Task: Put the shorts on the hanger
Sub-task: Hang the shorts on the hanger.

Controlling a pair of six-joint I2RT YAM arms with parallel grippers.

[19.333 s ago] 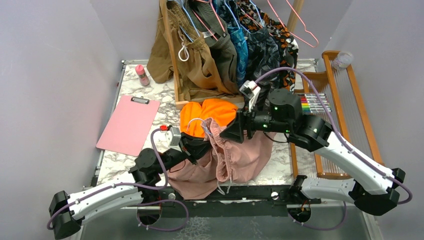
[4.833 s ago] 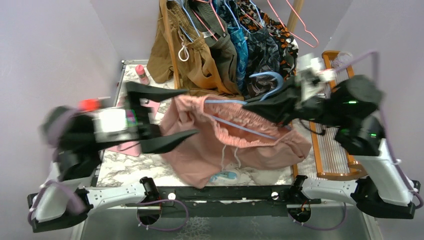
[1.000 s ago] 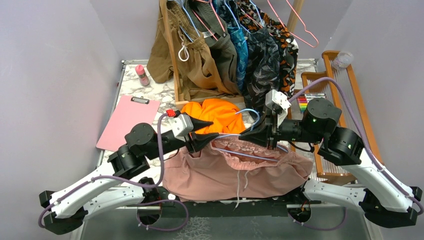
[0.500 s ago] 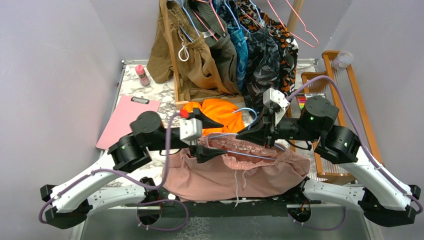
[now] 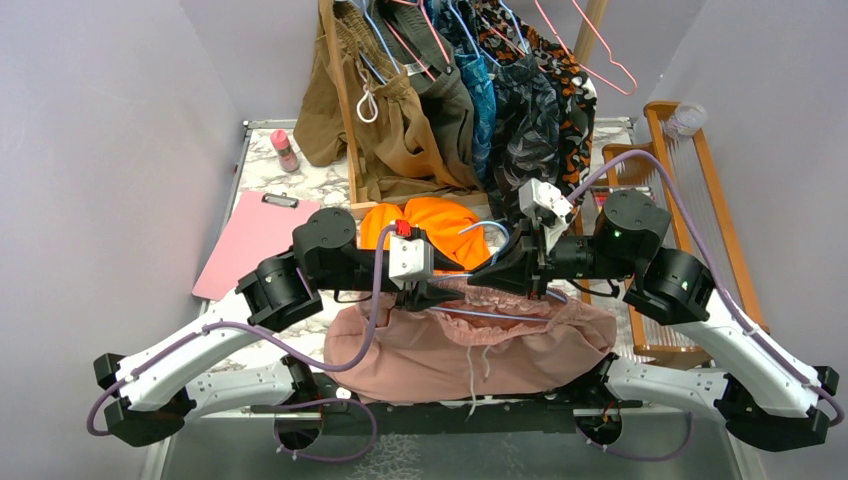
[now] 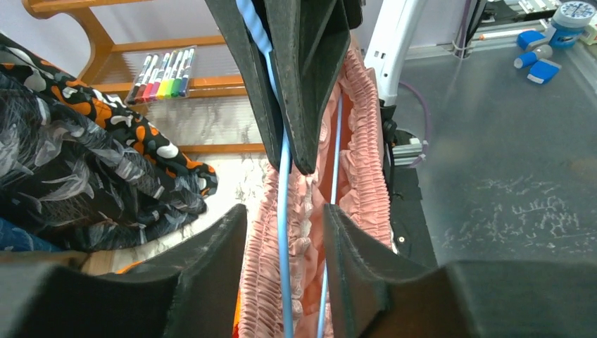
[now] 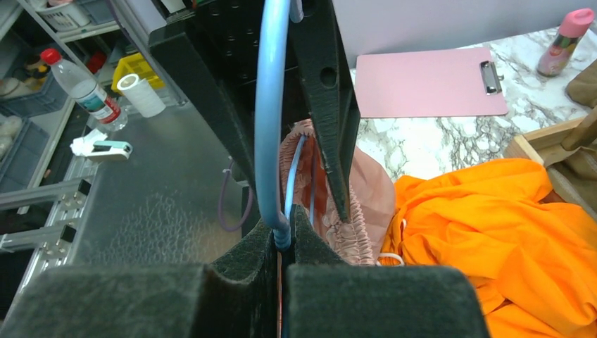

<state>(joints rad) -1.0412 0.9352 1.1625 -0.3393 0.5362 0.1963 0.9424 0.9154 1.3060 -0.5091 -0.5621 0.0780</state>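
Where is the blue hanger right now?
Mid-scene between the two arms: the hanger is clamped in the right gripper, its wire threaded through the waistband of the pink shorts, just on the near side of the orange shorts.

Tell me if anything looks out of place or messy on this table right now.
The orange shorts lie crumpled in a heap on the table, in front of the rack where other garments hang. The pink shorts hang bunched, their waistband gathered in folds around the blue hanger.

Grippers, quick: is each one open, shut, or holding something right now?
Left gripper: open, straddling the hanger wire and the shorts waistband, not clamped.
Right gripper: shut on the hanger.
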